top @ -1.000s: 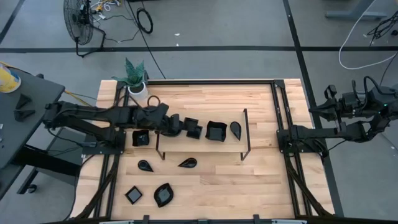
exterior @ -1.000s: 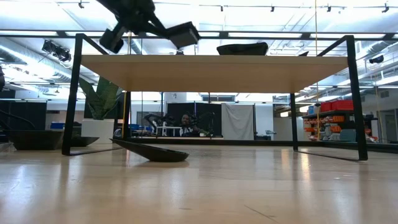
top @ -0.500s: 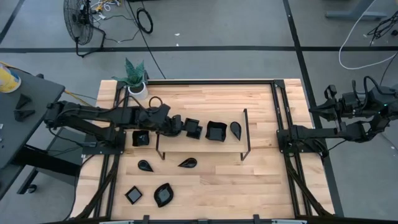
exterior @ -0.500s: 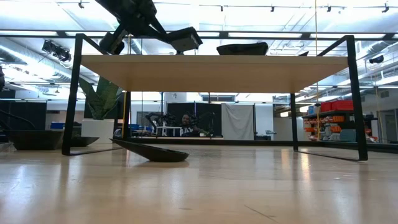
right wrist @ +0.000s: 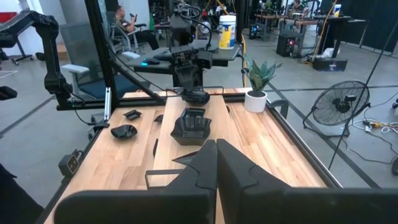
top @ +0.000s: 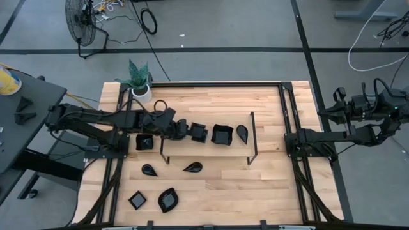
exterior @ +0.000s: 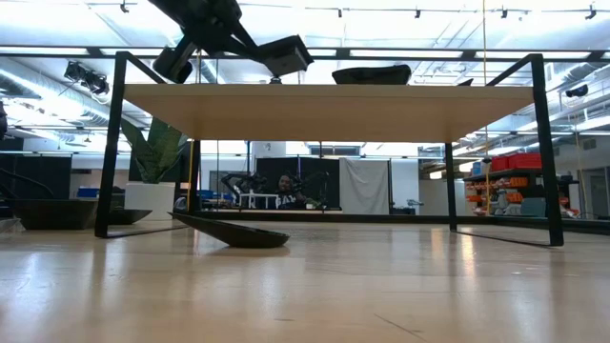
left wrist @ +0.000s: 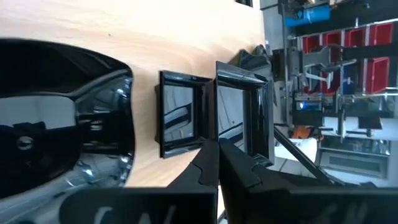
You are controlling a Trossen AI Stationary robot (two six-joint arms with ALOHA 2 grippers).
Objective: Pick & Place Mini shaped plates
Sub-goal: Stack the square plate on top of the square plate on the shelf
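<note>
1. Pincers first: my left gripper (top: 186,130) has its fingers pressed together and reaches in from the table's (top: 223,191) left side, above the left end of the shelf (exterior: 381,110).
2. Its tips hold a small square plate (top: 200,133) up in the air, and another lies on the shelf just beneath it.
3. In my left wrist view the fingertips (left wrist: 214,155) meet at the held plate's near rim. The rim is pinched between them.
4. Further along the same line sits the big square plate (top: 222,135), and beyond it the teardrop plate (top: 242,133), near the shelf's right end.
5. One more glossy dish (left wrist: 62,118) lies close under my left wrist, at the shelf's left end.
6. The other plates are on the table itself, apart from my left gripper:
   - a square one (top: 144,141) lies just left of the shelf, beneath my left arm;
   - two teardrops (top: 149,170) (top: 193,167) lie in front of the shelf;
   - a little square (top: 137,200) and a leaf plate (top: 169,200) lie near the front edge.
7. My right gripper (right wrist: 216,149) is closed on nothing and waits off the table's right side, well apart from every plate.
</note>
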